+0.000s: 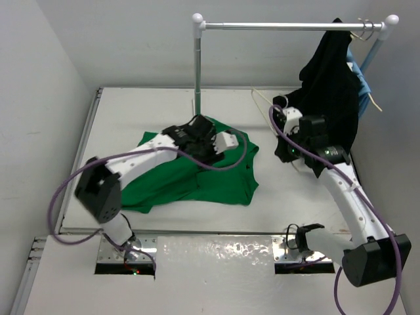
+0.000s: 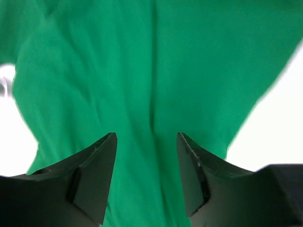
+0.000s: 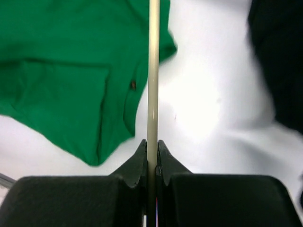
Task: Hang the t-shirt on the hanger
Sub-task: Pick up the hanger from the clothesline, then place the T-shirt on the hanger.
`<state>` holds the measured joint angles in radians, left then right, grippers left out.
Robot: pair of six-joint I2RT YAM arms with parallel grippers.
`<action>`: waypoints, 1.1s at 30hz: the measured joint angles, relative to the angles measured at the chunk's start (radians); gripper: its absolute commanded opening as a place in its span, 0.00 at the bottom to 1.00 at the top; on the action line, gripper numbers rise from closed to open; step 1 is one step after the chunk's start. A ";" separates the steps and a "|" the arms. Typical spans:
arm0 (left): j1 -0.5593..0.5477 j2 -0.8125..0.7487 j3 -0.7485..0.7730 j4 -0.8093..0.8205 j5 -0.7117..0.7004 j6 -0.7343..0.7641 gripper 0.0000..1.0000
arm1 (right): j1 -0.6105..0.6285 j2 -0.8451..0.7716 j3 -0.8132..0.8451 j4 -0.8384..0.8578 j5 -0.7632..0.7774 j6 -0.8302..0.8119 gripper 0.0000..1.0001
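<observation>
The bright green t-shirt [image 1: 197, 177] lies crumpled on the white table, left of centre. My left gripper [image 1: 231, 140] hovers over its far part. In the left wrist view this gripper [image 2: 147, 142] is open, and the t-shirt [image 2: 151, 71] fills the view beneath the gap without being pinched. My right gripper [image 1: 279, 118] is to the right of the shirt, shut on the thin cream hanger [image 1: 262, 100]. In the right wrist view, one bar of the hanger [image 3: 153, 71] runs straight up from the shut right gripper [image 3: 152, 144], with the t-shirt [image 3: 61, 85] at left. The hanger's hook is hidden.
A metal rail [image 1: 282, 26] crosses the back on a post [image 1: 197, 72] that stands just behind the shirt. A black garment [image 1: 331, 85] hangs from the rail's right end, close behind my right arm, with a light-blue garment [image 1: 363, 88] behind it. The table's raised edge [image 1: 79, 157] runs along the left.
</observation>
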<state>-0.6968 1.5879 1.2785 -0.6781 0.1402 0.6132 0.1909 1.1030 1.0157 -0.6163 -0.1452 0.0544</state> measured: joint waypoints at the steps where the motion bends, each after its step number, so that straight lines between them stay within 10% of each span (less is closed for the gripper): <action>1: -0.006 0.059 0.042 0.010 0.003 -0.019 0.54 | -0.001 -0.015 -0.045 0.001 0.002 0.010 0.00; 11: -0.005 0.528 0.373 0.116 0.040 -0.144 0.57 | -0.023 -0.056 -0.313 0.063 0.056 0.108 0.00; 15: -0.008 0.594 0.398 0.121 0.066 -0.157 0.39 | -0.043 -0.062 -0.388 0.085 0.060 0.127 0.00; 19: -0.010 0.600 0.389 0.127 0.087 -0.190 0.00 | -0.052 -0.076 -0.416 0.105 0.059 0.137 0.00; 33: 0.025 0.256 -0.050 0.092 -0.044 -0.154 0.03 | -0.038 -0.198 -0.491 0.166 -0.115 0.169 0.00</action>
<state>-0.6716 1.8439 1.2282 -0.5861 0.0963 0.4595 0.1532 0.9054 0.5247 -0.4503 -0.2600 0.2230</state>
